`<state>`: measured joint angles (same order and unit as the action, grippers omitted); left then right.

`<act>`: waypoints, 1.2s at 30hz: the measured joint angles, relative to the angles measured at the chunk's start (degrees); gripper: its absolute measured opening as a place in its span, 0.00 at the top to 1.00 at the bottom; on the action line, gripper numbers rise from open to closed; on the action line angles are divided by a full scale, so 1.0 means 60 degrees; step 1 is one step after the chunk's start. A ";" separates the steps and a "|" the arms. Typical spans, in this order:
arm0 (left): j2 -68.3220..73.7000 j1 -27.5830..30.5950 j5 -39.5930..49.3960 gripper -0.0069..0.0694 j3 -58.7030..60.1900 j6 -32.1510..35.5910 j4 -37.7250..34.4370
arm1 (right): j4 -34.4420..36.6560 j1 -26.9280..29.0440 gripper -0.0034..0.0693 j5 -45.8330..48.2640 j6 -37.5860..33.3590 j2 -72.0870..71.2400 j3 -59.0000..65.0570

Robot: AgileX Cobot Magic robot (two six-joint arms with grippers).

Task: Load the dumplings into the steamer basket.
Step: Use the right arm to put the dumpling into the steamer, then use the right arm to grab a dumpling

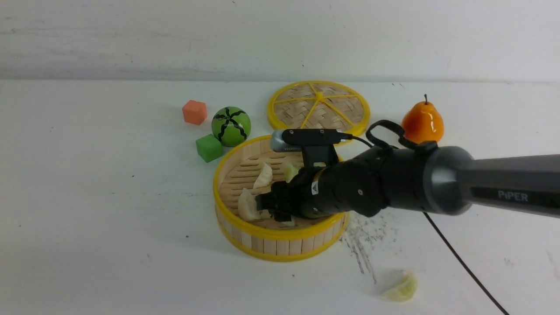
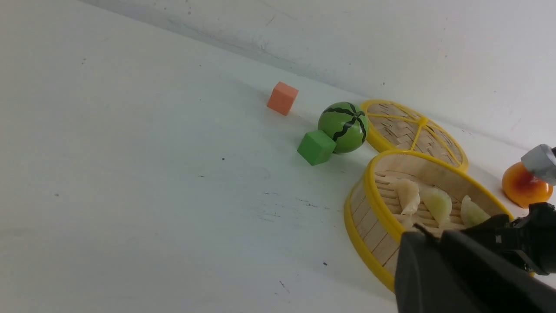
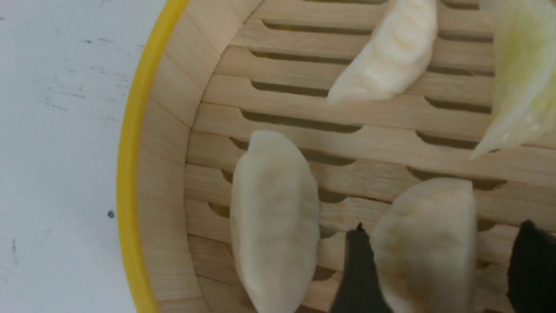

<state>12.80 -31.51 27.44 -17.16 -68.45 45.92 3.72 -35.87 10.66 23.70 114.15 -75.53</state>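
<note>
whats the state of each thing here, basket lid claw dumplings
steamer basket, uncovered, partly filled
lid, off, lying flat on the table behind the basket
right claw, open, astride a white dumpling on the basket floor
green dumpling, outside the basket, on the table

Right arm (image 1: 437, 183) low and outstretched — jaws apart; left jaws together.

Right arm (image 1: 437, 183): black and grey cylindrical housing, small screws, white "PiPER" lettering, silver-capped wrist camera (image 1: 306, 139), looped black cable (image 1: 385, 130).
</note>
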 joint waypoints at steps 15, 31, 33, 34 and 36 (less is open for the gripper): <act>0.0000 0.0000 -0.0006 0.83 0.0000 0.0000 0.0000 | -0.2630 0.1024 0.27 0.6460 -0.1545 -0.3456 0.0026; 0.0000 0.0000 -0.0006 0.83 0.0000 0.0000 0.0000 | -0.0620 0.1590 0.37 0.1199 0.2647 -0.3356 0.5129; 0.0000 0.0000 -0.0006 0.82 0.0000 0.0000 0.0000 | -0.0620 0.1590 0.40 0.0713 0.2970 -0.3267 0.5312; 0.0000 0.0000 -0.0006 0.82 0.0000 0.0000 0.0000 | -0.0686 0.1590 0.44 0.0625 0.3008 -0.3209 0.5370; 0.0000 0.0000 -0.0006 0.82 0.0000 0.0000 0.0000 | -0.0931 0.1590 0.50 0.0624 0.3008 -0.3181 0.5371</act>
<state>12.80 -31.51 27.40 -17.16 -68.45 45.92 -1.87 -26.33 14.40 41.75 95.06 -43.30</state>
